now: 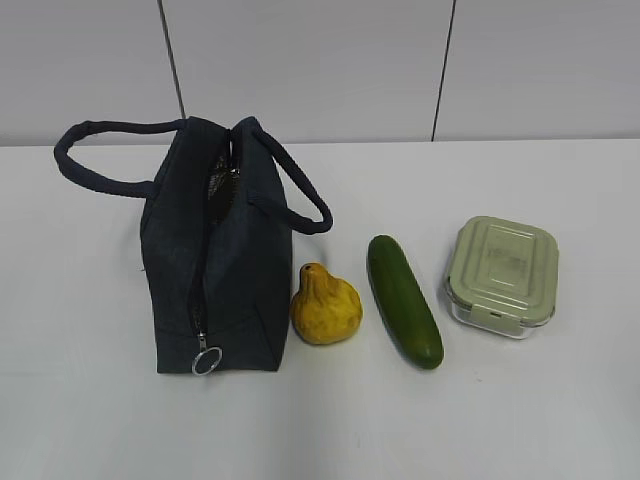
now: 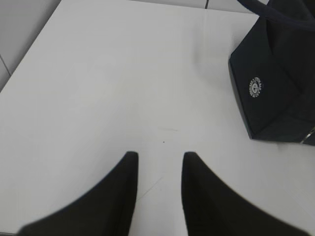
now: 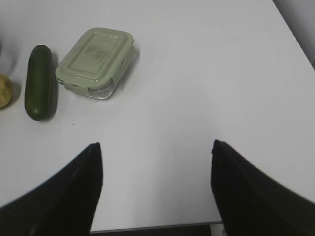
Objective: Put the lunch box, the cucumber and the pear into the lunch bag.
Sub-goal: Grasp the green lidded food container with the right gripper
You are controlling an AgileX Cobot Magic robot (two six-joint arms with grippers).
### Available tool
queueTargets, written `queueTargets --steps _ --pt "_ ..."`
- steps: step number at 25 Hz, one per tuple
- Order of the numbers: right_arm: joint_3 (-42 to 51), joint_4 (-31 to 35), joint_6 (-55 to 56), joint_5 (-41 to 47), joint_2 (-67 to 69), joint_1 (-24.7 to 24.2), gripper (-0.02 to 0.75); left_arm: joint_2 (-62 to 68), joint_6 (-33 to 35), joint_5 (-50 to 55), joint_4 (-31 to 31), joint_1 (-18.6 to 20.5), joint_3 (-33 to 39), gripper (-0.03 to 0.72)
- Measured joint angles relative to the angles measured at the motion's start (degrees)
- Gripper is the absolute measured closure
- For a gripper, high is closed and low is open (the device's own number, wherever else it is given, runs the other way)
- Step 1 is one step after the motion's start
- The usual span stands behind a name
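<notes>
Exterior view: lunch bag [image 1: 215,275] stands at left, zipper mouth partly open; rightward lie the pear [image 1: 325,305], the cucumber [image 1: 403,299] with its long axis running near-to-far, and the lunch box [image 1: 501,275]. Right gripper [image 3: 156,150], jaws wide and empty, is nearest the box; left gripper [image 2: 160,160], narrowly parted and empty, faces the bag.

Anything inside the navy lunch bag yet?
The dark navy fabric lunch bag gapes at its top, showing only a sliver of silver foil lining. The rest of the interior is hidden by its walls, so contents cannot be confirmed.
</notes>
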Motion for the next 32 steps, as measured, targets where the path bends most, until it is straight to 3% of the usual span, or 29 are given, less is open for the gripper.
queueTargets --steps 18,22,32 --pt "0.0 0.0 0.0 0.0 0.0 0.0 0.227 2.2 0.5 0.0 -0.7 0.0 0.0 0.452" --pt "0.0 0.0 0.0 0.0 0.0 0.0 0.227 11.0 2.4 0.1 -5.6 0.0 -3.4 0.45" --pt "0.0 0.0 0.0 0.0 0.0 0.0 0.227 37.4 5.1 0.9 -20.5 0.0 -20.8 0.406"
